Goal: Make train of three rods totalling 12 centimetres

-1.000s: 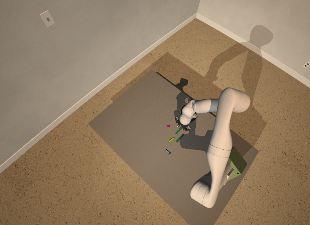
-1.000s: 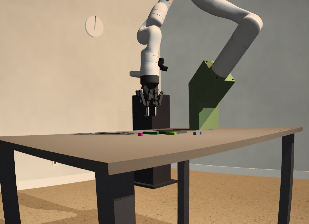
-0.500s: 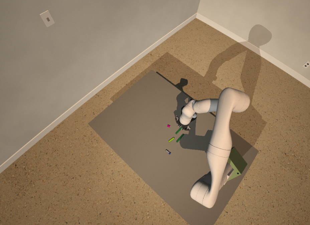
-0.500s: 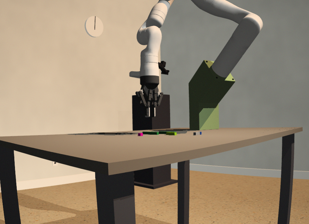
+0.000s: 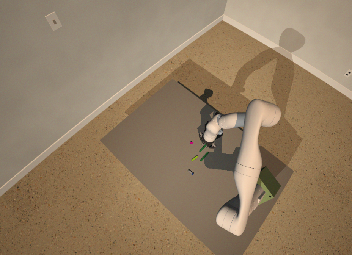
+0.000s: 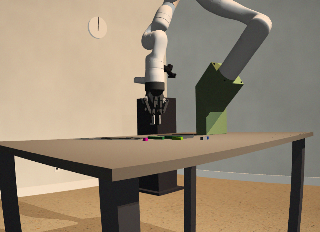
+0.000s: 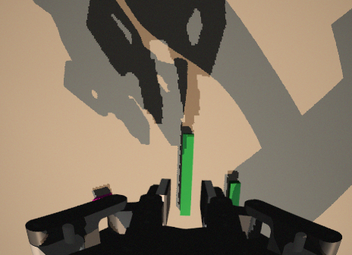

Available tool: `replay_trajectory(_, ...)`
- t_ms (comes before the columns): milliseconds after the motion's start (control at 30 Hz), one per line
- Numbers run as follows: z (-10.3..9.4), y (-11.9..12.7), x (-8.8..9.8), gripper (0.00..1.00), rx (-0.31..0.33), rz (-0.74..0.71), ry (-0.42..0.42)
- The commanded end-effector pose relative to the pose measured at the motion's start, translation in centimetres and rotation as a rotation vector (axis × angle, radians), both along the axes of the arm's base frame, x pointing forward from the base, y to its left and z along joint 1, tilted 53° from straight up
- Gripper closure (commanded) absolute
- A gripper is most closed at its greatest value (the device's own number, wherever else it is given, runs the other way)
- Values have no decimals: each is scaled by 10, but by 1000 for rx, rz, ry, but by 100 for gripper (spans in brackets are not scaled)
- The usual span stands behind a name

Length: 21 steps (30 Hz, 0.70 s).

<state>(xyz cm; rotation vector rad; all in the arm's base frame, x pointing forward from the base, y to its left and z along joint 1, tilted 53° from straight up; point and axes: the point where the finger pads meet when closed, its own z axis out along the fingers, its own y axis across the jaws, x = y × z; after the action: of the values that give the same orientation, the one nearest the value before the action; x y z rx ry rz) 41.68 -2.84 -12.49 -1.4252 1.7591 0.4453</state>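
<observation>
My gripper (image 5: 208, 146) (image 6: 156, 120) (image 7: 185, 192) is partly open and empty, above the table. In the wrist view a green rod (image 5: 202, 148) (image 6: 156, 138) (image 7: 187, 173) shows between the fingertips, but it lies on the table below them. A second green rod (image 5: 204, 156) (image 6: 169, 137) (image 7: 235, 193) lies beside it, roughly parallel. A lime rod (image 5: 194, 158) (image 6: 177, 138) lies near both. A magenta rod (image 5: 191, 142) (image 6: 145, 139) lies apart, mostly hidden by a finger in the wrist view. A grey rod (image 5: 190, 171) (image 6: 203, 138) and a blue rod (image 5: 192, 173) (image 6: 207, 138) lie end to end; any small gap cannot be told.
The table (image 5: 147, 127) (image 6: 103, 152) carries the rods near its middle. The green robot base (image 5: 268, 182) (image 6: 211, 113) stands near one edge. Shadows of the arm and gripper fall across the table around the green rods.
</observation>
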Motion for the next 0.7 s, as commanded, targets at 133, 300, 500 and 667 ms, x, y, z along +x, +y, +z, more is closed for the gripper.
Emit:
replay_trajectory(133, -4, 7, 2, 76, 1, 5, 1)
replay_trajectory(300, -9, 13, 5, 76, 1, 5, 1)
replay_trajectory(500, -15, 19, 9, 76, 1, 5, 1)
replay_trajectory(667, -17, 21, 10, 76, 1, 5, 1)
